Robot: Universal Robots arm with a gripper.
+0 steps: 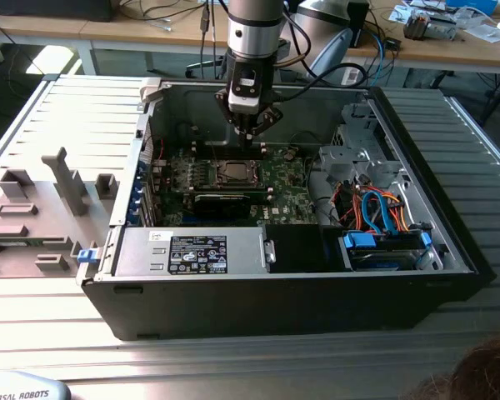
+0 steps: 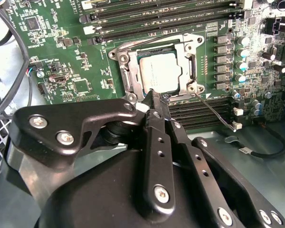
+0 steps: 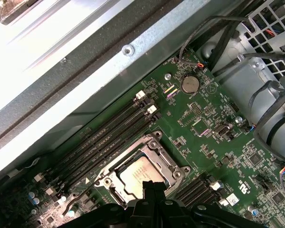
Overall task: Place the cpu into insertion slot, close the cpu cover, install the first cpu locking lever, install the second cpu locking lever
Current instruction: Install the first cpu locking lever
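Observation:
The cpu [image 2: 159,71] lies flat in the insertion slot [image 2: 119,56] on the green motherboard, its silver top showing in both wrist views [image 3: 137,175] and in the exterior view [image 1: 232,172]. The cpu cover [image 2: 187,52] is down over it, framing the chip [image 3: 160,151]. One thin wire locking lever [image 2: 218,111] sticks out loose from the socket's corner across the memory slots. Another lever [image 2: 173,37] runs along the socket's opposite edge. My gripper [image 2: 154,95] is shut with nothing in it. Its tips hover directly above the socket [image 1: 252,133].
The motherboard sits inside an open black computer case [image 1: 450,242]. A long black bar [image 1: 225,200] lies just beside the socket, with the power supply [image 1: 192,254] beyond it. Blue and orange cables [image 1: 383,221] fill the exterior view's right. A grey fixture tray [image 1: 42,208] stands outside on the left.

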